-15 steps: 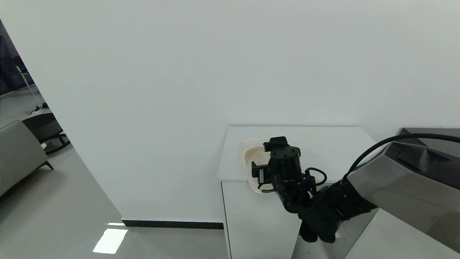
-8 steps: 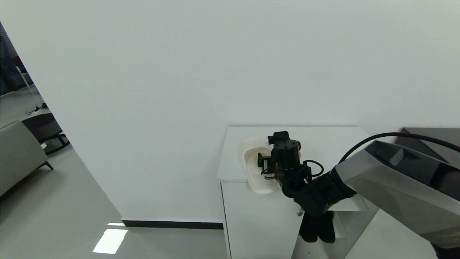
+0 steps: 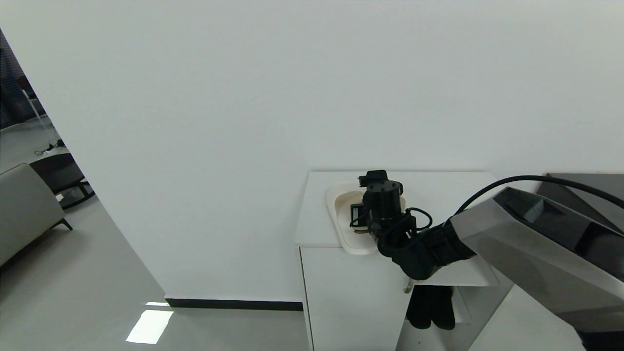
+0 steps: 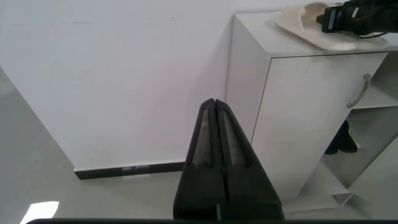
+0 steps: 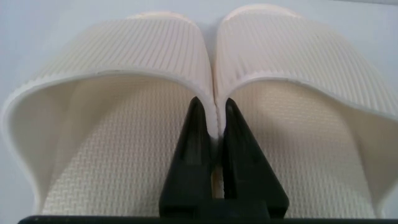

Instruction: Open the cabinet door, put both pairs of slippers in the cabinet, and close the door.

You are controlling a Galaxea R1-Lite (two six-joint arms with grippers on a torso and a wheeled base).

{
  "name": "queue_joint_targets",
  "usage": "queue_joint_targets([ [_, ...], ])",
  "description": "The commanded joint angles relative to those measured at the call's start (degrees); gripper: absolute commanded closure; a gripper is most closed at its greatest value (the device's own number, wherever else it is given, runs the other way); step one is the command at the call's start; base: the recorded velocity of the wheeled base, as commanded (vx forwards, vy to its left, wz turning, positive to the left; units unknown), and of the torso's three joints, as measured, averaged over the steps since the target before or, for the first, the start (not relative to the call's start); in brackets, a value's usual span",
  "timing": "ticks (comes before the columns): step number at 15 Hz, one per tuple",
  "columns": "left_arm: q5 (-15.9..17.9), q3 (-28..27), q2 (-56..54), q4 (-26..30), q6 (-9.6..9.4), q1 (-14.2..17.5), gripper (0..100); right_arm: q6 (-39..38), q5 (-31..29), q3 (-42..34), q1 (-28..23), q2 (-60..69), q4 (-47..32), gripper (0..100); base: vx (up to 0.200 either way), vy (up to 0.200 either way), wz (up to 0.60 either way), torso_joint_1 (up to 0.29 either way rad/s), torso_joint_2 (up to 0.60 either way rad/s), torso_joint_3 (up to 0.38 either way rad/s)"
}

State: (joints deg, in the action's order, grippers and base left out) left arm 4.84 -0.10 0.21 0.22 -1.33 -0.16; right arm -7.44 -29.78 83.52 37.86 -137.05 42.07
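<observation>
A pair of cream slippers (image 3: 344, 219) lies on top of the white cabinet (image 3: 438, 195), at its front left, poking over the front edge. My right gripper (image 3: 360, 222) points nearly level at them. In the right wrist view, the right gripper (image 5: 211, 109) is shut on the touching inner edges of the two cream slippers (image 5: 124, 112). A black pair of slippers (image 3: 431, 307) stands inside the cabinet's open right side. My left gripper (image 4: 214, 106) is shut on nothing, low and off to the cabinet's left; the cream slippers (image 4: 311, 25) show far off there.
The cabinet's left door (image 3: 351, 297) is closed, with a handle (image 3: 406, 287) at its edge. A white wall runs behind and to the left. Open grey floor (image 3: 73, 292) lies to the left, with a sofa (image 3: 24, 209) farther off.
My right arm has moved farther over the cabinet top, toward the wall. The cream slippers have shifted slightly back with it.
</observation>
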Motion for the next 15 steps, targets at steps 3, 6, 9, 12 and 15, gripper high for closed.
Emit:
queue_joint_targets([
  [3, -0.01, 0.01, 0.06, -0.04, 0.1, -0.02, 100, -1.7, 6.84, -11.54, 1.86, 10.75, 1.7, 100, 0.0, 0.0, 0.0, 0.0, 0.0, 0.0],
  [6, -0.01, 0.01, 0.06, 0.04, 0.1, -0.02, 100, -2.58, 13.52, -25.07, 3.62, 19.98, 6.89, 100, 0.0, 0.0, 0.0, 0.0, 0.0, 0.0],
  [9, -0.01, 0.1, 0.06, -0.04, 0.01, -0.02, 100, -2.58, 18.71, -41.15, 6.35, 29.47, 12.33, 100, 0.0, 0.0, 0.0, 0.0, 0.0, 0.0],
  [12, -0.09, 0.01, 0.06, -0.04, -0.08, -0.02, 100, -2.93, 27.94, -50.65, 7.05, 34.83, 13.57, 100, 0.0, 0.0, 0.0, 0.0, 0.0, 0.0],
  [15, -0.09, 0.1, 0.06, -0.04, -0.08, -0.02, 100, -4.6, 29.87, -51.53, 8.37, 36.59, 13.57, 100, 0.0, 0.0, 0.0, 0.0, 0.0, 0.0],
])
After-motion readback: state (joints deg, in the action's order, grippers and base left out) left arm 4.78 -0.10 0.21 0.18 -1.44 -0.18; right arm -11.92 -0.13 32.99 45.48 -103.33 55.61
